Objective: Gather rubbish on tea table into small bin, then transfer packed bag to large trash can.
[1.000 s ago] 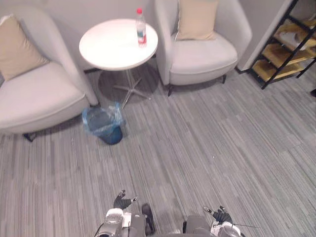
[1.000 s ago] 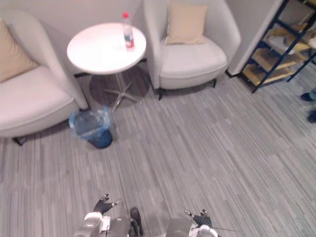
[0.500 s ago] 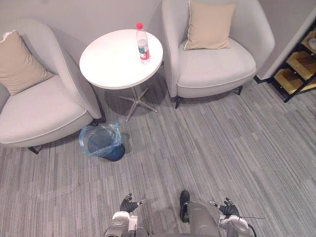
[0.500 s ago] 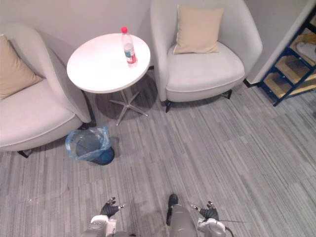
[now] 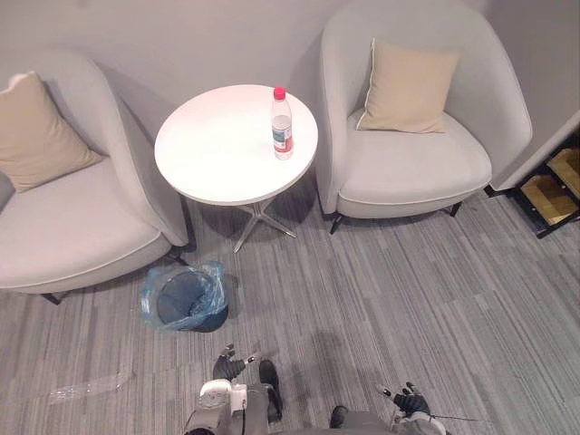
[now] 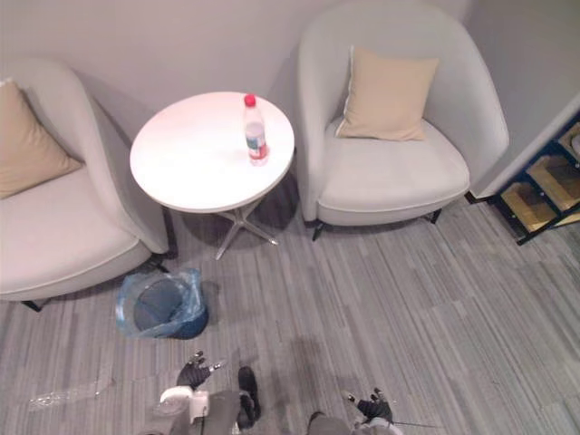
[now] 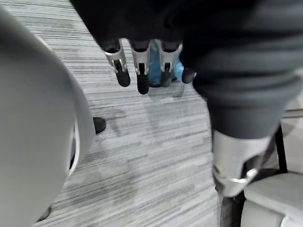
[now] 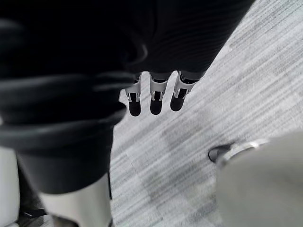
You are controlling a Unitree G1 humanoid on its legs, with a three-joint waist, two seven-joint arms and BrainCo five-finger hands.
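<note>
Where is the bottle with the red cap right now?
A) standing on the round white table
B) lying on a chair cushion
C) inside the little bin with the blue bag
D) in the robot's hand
A: the bottle stands upright on the round white table, near the edge by the chair.

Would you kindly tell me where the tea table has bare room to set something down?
The round table is bare everywhere left of the water bottle, standing near its right edge. Crowded: the floor around the bagged bin beside the left armchair.
</note>
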